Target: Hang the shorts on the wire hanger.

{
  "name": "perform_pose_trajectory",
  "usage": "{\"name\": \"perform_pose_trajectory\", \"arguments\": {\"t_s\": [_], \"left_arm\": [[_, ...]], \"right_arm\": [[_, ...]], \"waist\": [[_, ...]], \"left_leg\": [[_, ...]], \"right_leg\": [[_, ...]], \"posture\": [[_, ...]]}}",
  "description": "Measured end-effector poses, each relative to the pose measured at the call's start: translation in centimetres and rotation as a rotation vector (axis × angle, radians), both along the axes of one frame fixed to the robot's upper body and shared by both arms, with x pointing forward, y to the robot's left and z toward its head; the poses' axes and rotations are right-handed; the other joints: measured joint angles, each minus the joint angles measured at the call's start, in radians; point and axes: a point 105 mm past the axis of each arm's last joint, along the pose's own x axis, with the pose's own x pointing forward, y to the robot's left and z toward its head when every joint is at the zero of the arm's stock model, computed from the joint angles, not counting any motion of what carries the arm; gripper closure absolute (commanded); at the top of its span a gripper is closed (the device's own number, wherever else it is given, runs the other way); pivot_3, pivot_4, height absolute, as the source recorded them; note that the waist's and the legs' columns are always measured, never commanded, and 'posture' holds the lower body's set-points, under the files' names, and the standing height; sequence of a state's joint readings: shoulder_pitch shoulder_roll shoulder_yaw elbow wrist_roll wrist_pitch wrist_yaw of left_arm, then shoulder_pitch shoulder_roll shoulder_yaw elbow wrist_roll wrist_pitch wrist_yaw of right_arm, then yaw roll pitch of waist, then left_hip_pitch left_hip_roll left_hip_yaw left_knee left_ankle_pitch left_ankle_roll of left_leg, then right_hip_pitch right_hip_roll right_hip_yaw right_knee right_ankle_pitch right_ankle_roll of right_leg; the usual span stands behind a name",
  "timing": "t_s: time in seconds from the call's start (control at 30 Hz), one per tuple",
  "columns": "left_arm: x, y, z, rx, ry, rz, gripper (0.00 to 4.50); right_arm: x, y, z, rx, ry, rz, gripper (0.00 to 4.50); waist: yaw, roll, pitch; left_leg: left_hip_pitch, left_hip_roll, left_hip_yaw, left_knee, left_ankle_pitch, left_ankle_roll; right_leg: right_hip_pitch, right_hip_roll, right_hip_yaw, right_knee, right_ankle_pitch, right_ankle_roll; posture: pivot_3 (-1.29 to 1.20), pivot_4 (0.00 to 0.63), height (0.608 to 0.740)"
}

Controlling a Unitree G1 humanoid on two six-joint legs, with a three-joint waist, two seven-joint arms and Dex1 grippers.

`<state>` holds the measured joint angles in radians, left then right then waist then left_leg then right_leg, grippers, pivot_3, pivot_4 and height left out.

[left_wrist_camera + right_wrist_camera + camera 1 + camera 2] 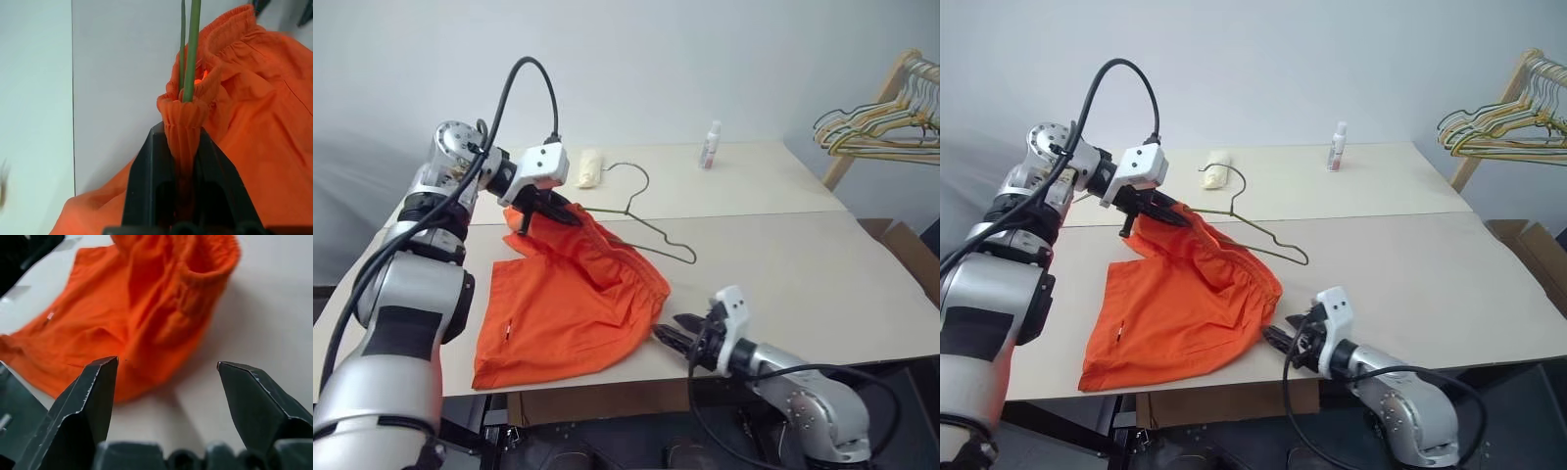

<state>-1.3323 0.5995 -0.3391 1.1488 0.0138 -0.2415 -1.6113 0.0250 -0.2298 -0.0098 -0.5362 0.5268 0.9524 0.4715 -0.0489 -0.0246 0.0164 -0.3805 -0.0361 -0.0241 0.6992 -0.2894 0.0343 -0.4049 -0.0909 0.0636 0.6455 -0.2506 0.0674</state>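
Nearest the robot, the right pincer (674, 336) hovers at the front edge of the worktop (803, 264), its two black fingers (93, 396) spread wide with nothing between them, just beside the near corner of the shorts (573, 304) and not touching the cloth. The shorts, taken as the landmark, lie mostly flat on the front half of the worktop, with their legs toward the left. Their gathered waistband is lifted at the far end, where the left pincer (540, 209) is clamped on a bunched fold of the orange cloth. In the left wrist view the fabric is squeezed between the fingers (146, 196), and two thin strands of the wire hanger (646, 220) rise straight out of that fold. The hanger's triangle reaches from the raised waistband across the worktop to the right of the shorts, its hook curving up beyond them. Farther back past the shorts lie a pale cloth bundle (590, 166) and a small white bottle (710, 145). Far to the right of the shorts a bunch of coloured hangers (881, 127) hangs on a wooden rack (867, 117).
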Motion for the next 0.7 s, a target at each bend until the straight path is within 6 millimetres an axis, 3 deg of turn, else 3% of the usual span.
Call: {"name": "perform_pose_trajectory", "arguments": {"t_s": [0.2,0.23,0.33,0.6,0.7], "left_arm": [[0.0,0.1,0.0,-0.007,-0.002,0.003,4.41],[0.0,0.1,0.0,-0.008,-0.003,0.001,4.41],[-0.1,0.0,0.0,-0.011,-0.005,-0.005,4.41],[-0.3,0.7,-0.1,-0.039,0.001,0.011,4.41],[-0.6,1.3,0.3,-0.038,-0.013,0.005,4.41]], "right_arm": [[1.1,1.0,-0.1,0.0,0.004,-0.012,0.72],[1.4,1.1,-0.4,0.006,0.02,-0.02,0.88],[2.1,1.3,-1.0,0.017,0.051,-0.04,1.58],[2.9,0.1,-2.1,0.024,0.106,-0.122,4.47],[3.6,-1.5,-1.4,0.04,0.088,-0.149,4.47]], "waist": [[-0.001,0.0,0.0],[-0.001,0.0,0.0],[-0.004,0.0,0.0],[-0.01,0.0,0.0],[-0.013,0.0,0.0]], "left_leg": [[0.001,0.0,0.0,0.0,0.0,0.0],[0.001,0.0,0.0,0.0,0.0,0.0],[0.001,0.0,0.0,0.0,0.0,0.0],[0.001,0.0,0.0,0.0,0.0,0.0],[0.001,0.0,-0.001,0.0,0.0,0.0]], "right_leg": [[0.0,0.001,0.0,0.0,0.0,0.0],[0.0,0.001,0.0,0.0,0.0,0.0],[0.0,0.0,0.0,0.001,0.0,0.0],[0.0,0.0,0.0,0.002,0.0,0.0],[0.0,0.0,0.0,0.002,0.0,0.0]], "posture": [[-0.06,0.0,0.74],[-0.05,0.0,0.74],[-0.05,0.0,0.74],[-0.03,0.0,0.74],[-0.03,0.0,0.74]]}}
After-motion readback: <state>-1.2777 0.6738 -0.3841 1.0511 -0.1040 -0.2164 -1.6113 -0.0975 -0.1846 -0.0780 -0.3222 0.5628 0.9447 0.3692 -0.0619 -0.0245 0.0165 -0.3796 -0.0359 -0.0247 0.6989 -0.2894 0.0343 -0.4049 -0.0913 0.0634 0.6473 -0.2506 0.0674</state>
